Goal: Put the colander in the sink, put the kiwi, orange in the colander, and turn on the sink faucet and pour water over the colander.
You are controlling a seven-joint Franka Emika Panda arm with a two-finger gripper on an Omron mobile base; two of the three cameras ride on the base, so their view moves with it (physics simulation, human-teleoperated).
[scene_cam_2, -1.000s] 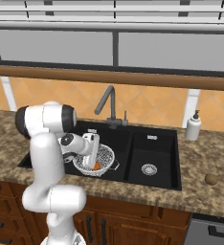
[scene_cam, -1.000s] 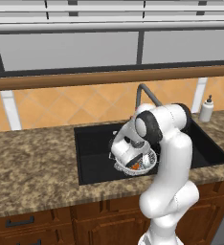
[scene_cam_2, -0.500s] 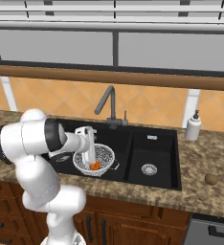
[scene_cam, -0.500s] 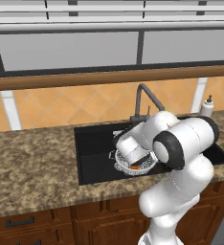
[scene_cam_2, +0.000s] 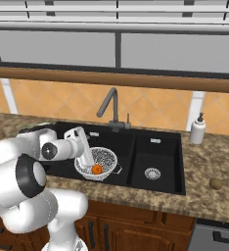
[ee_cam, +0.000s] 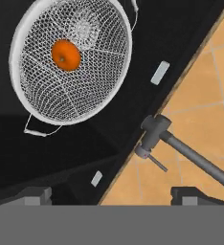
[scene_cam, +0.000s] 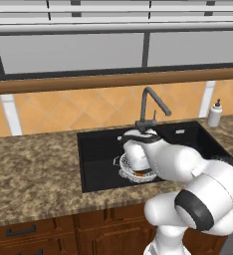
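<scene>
The mesh colander (ee_cam: 71,62) sits in the wider basin of the black sink (scene_cam_2: 120,143), with the orange (ee_cam: 66,55) inside it. From the right base the colander (scene_cam_2: 98,161) and orange (scene_cam_2: 96,169) are plain; from the left base my arm hides part of the colander (scene_cam: 126,167). My gripper (ee_cam: 115,196) is open and holds nothing, above the basin. The gripper (scene_cam_2: 89,160) hangs at the colander's left rim. The kiwi (scene_cam_2: 216,183) lies on the right counter. The dark faucet (scene_cam_2: 111,105) stands behind the sink; no water is in view.
A white soap dispenser (scene_cam_2: 198,130) stands at the back right of the sink. The narrower basin (scene_cam_2: 153,159) with its silver drain lies to the colander's right. Speckled granite counter (scene_cam: 34,164) runs on both sides, and a window ledge passes over the faucet.
My arm has swung round and its elbow has dropped toward the front. The hand has lifted out of the colander toward its left rim. The orange stays in the colander.
</scene>
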